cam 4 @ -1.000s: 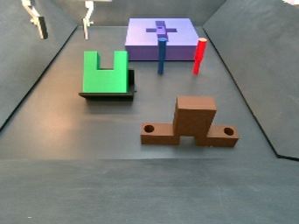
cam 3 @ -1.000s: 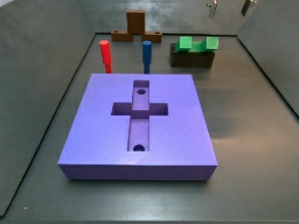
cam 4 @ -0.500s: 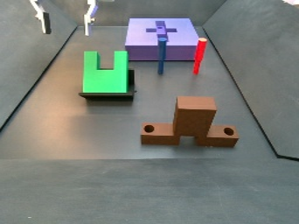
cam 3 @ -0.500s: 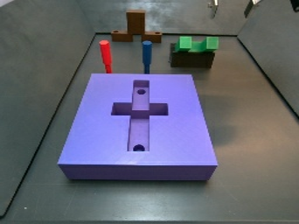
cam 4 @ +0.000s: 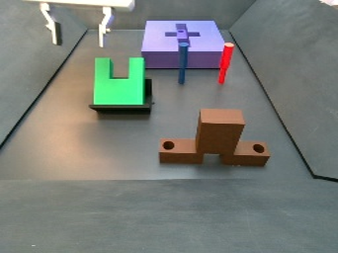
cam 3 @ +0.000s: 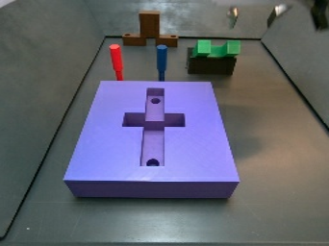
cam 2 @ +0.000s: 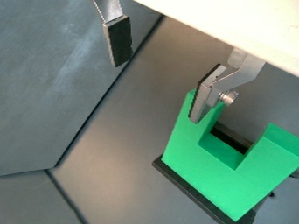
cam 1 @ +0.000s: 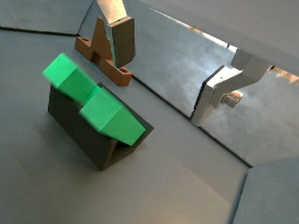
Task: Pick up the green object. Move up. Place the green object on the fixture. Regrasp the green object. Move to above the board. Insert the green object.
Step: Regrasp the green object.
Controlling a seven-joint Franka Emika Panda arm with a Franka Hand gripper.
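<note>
The green object [cam 3: 215, 48] [cam 4: 119, 83] stands tilted on the dark fixture [cam 3: 213, 66] [cam 4: 137, 108], its notch open between two prongs. My gripper [cam 4: 79, 27] [cam 3: 255, 12] hangs high beside it, near the wall. It is open, with nothing between its fingers. In both wrist views the green object [cam 1: 100, 110] [cam 2: 218, 163] and the fixture [cam 1: 82, 136] lie off to one side of the gripper [cam 1: 170, 70] [cam 2: 163, 70]. The lavender board [cam 3: 193, 144] [cam 4: 158, 44] with its cross-shaped recess lies apart from them.
A red peg [cam 3: 115, 61] [cam 4: 224, 62] and a blue peg [cam 3: 162, 60] [cam 4: 183, 61] stand upright by the board's edge. A brown wooden stand [cam 3: 152, 31] [cam 4: 218, 136] [cam 1: 112, 73] sits on the floor. Grey walls enclose the floor.
The gripper has come down a little and shifted slightly; more of it shows in the side views. The green object stays on the fixture.
</note>
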